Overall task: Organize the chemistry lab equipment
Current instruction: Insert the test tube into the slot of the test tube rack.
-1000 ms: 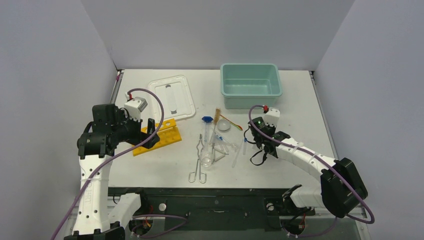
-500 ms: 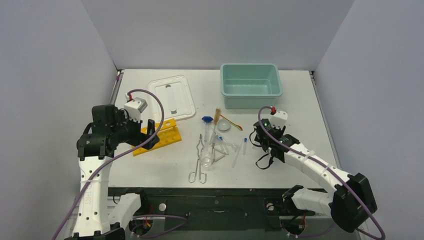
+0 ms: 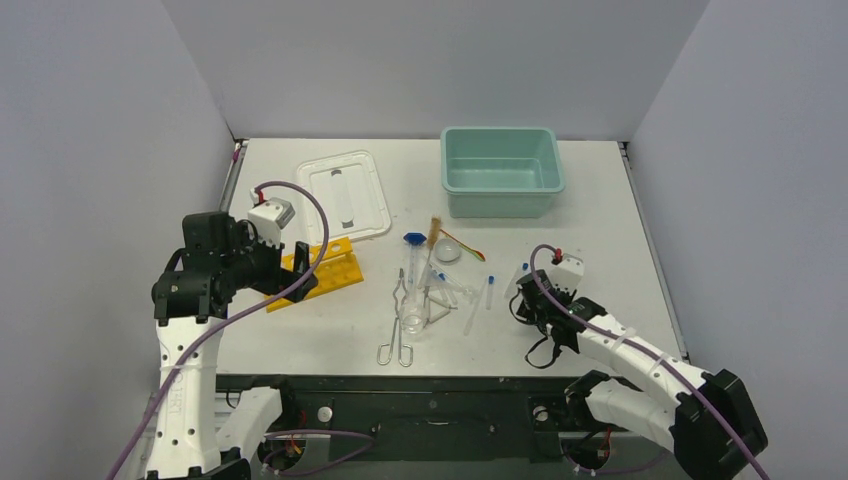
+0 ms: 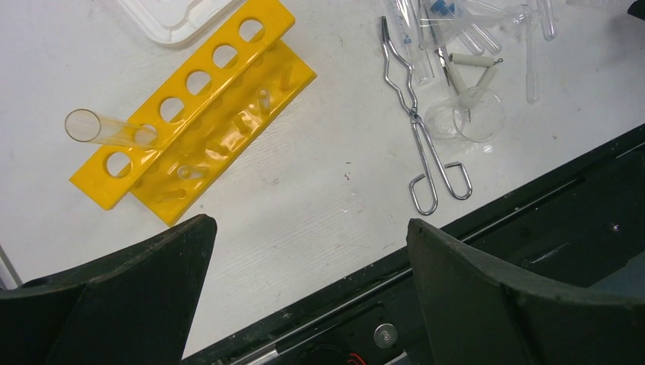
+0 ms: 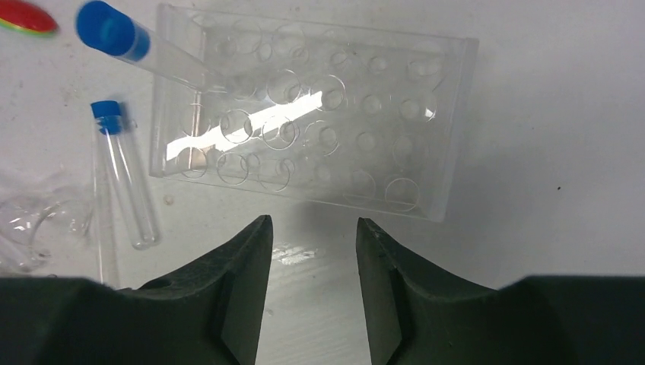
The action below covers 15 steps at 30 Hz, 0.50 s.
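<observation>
The yellow holed rack [image 4: 199,114] lies at the left with one clear glass tube [image 4: 106,129] leaning in a hole. My left gripper [image 4: 308,224] hovers open above and near it [image 3: 302,270], holding nothing. Metal tongs [image 4: 426,144] lie next to the glass beaker [image 4: 478,115] among loose tubes in the table's middle [image 3: 413,322]. In the right wrist view a clear holed rack [image 5: 342,144] carries a blue-capped vial [image 5: 114,32]; another blue-capped vial [image 5: 123,179] lies on the table beside it. My right gripper [image 5: 310,222] stands open and empty just short of that rack [image 3: 525,298].
The teal tub [image 3: 500,185] stands at the back right and the white lid [image 3: 345,195] at the back left. A brush [image 3: 435,232] and a round dish [image 3: 448,251] lie behind the tube pile. The table's black near edge [image 4: 395,274] runs well in front of my left gripper.
My right gripper has opened and drawn back toward the near edge, away from the clear rack, where a blue-capped vial now stands. The left arm has barely moved.
</observation>
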Tool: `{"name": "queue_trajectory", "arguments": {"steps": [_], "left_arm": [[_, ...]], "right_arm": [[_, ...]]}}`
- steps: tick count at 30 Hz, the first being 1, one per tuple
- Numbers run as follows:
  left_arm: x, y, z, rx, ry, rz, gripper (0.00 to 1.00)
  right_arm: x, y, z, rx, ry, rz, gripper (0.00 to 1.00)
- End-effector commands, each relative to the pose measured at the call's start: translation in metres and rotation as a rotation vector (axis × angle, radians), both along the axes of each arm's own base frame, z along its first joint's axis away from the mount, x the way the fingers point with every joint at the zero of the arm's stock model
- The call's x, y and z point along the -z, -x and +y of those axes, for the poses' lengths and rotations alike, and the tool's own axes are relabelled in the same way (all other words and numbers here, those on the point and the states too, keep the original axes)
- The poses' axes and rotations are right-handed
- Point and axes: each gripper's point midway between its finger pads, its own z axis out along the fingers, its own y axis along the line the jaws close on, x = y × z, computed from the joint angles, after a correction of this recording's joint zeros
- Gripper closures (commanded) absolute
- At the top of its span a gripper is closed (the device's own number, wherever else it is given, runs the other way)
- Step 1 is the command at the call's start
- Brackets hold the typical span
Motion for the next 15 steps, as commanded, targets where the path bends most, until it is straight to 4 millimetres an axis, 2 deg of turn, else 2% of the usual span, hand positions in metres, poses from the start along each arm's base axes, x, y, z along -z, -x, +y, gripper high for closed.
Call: {"name": "queue_trajectory", "arguments": {"steps": [1, 11, 15], "left_arm": [[-0.015, -0.001, 0.0, 0.005, -0.011, -0.05, 0.03], [-0.02, -0.003, 0.003, -0.005, -0.019, -0.055, 0.03], [-0.02, -0.005, 0.004, -0.009, -0.028, -0.055, 0.03]], "right_arm": [[0.004, -0.012, 0.013, 0.037, -0.08, -0.033, 0.59], [0.02, -0.039, 0.028, -0.006, -0.037, -0.008, 0.62], [0.018, -0.055, 0.038, -0.03, -0.04, -0.021, 0.64]]}}
